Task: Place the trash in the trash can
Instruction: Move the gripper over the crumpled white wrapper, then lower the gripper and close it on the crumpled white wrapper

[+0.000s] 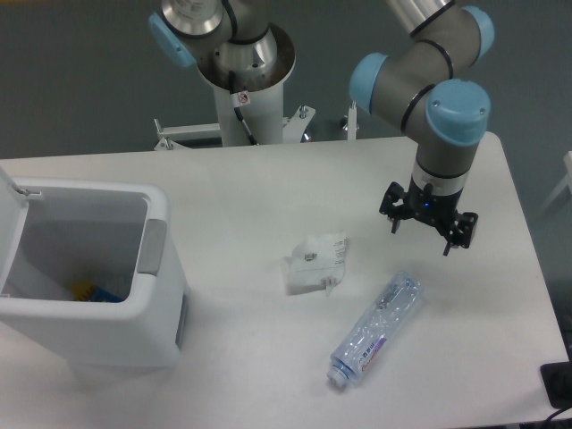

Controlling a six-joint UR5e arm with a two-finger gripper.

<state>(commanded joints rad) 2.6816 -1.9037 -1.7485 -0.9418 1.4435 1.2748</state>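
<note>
Two pieces of trash lie on the white table. A small white pouch [315,264] sits near the middle. A clear bottle with a blue-purple label [376,329] lies slanted to its lower right. The white trash can [134,335] stands at the left with its lid raised, and something blue and yellow shows inside. My gripper [428,227] hangs open above the table, to the right of the pouch and above the bottle's upper end, holding nothing.
The arm's base column [241,80] stands behind the table's far edge with metal brackets [299,125] beside it. A dark object [559,384] shows past the table's right front corner.
</note>
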